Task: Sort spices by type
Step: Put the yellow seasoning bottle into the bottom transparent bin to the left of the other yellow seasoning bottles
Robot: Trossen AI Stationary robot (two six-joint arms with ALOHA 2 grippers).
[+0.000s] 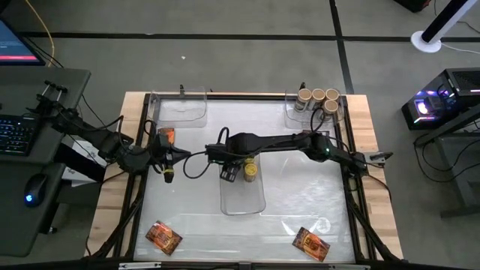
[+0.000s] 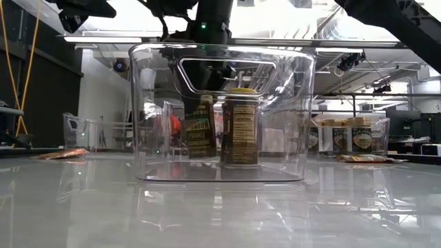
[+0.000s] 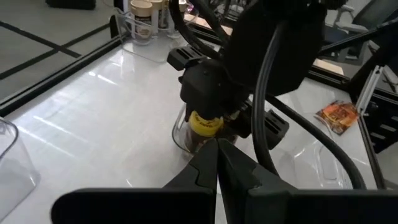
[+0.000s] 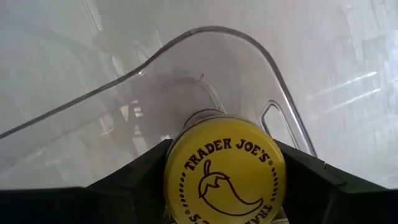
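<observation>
"TRADER JOE'S" and a chili pepper are printed on the yellow-lidded jar (image 4: 224, 171), which is standing between the right gripper (image 4: 224, 180) jaws inside the middle clear tray (image 1: 243, 201), beside another jar (image 1: 250, 171). The left gripper (image 3: 217, 163) jaws are pressed together, empty.

The left gripper (image 3: 217, 163) shows its two dark fingers pressed together with nothing between them, pointing at 12 o'clock toward the right gripper (image 3: 211, 111). That one sits over a yellow-lidded jar (image 3: 204, 123) inside a clear tray (image 3: 179, 134). Beige-lidded jars (image 3: 142, 10) stand at 11 o'clock, and an orange-red packet (image 3: 339, 116) lies at 3 o'clock.
</observation>
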